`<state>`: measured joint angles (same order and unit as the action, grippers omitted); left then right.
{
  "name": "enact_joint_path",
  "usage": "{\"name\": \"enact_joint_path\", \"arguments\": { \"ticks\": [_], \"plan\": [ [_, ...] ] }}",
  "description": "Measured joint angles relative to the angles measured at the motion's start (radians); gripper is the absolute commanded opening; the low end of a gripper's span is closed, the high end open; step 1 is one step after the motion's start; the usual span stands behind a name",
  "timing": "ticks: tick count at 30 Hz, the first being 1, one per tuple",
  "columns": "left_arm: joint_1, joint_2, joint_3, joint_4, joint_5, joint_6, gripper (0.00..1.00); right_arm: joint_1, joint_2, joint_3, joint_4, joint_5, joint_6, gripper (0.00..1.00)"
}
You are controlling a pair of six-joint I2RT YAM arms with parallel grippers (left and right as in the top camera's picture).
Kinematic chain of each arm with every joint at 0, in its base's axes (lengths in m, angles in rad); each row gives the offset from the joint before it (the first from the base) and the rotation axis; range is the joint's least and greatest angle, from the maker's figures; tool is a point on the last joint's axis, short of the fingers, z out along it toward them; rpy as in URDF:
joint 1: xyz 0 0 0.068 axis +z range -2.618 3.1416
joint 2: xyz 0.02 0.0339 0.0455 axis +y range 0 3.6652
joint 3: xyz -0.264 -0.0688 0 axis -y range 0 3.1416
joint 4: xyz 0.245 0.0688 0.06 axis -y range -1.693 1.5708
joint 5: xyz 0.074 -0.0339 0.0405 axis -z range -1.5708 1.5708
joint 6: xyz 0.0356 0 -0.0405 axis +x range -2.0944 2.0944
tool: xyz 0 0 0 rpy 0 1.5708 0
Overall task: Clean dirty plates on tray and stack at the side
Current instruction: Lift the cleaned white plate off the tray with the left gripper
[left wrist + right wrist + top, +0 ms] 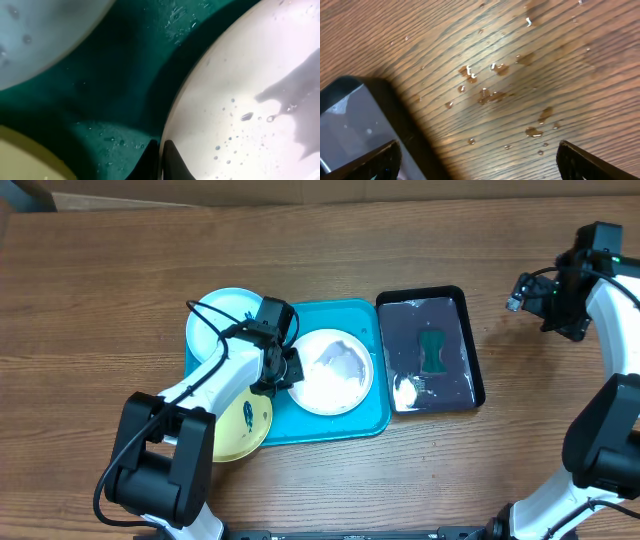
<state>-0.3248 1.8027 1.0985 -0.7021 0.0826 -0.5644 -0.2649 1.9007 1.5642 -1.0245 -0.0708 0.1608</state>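
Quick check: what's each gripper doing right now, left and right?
Left gripper: closed on the rim of the white plate.
Right gripper: open, holding nothing, over the table.

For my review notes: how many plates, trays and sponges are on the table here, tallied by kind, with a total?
Plates: 3 (pale blue plate, white plate, yellow plate)
Trays: 2 (turquoise tray, black tray)
Sponges: 1 (green sponge)
Total: 6
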Motion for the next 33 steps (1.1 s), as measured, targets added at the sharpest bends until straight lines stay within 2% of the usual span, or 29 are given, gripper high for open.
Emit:
{"name": "enact_joint_path", "arguments": {
  "ticks": [9,17,27,33],
  "plan": [
    [0.013,-0.002,0.286,-0.198,-0.068,0.052,0.04,-0.006,0.0,0.0,-0.001,0.0,0.0,1.0],
    [-0.015,-0.004,0.422,-0.218,-0.104,0.071,0.04,-0.006,0.0,0.0,-0.001,0.0,0.0,1.0],
    [-0.258,-0.004,0.428,-0.085,-0.275,0.072,0.04,-0.006,0.0,0.0,0.0,0.0,0.0,1.0],
    [-0.442,-0.004,0.428,-0.043,-0.538,0.1,0.04,-0.006,0.0,0.0,-0.001,0.0,0.0,1.0]
  ]
}}
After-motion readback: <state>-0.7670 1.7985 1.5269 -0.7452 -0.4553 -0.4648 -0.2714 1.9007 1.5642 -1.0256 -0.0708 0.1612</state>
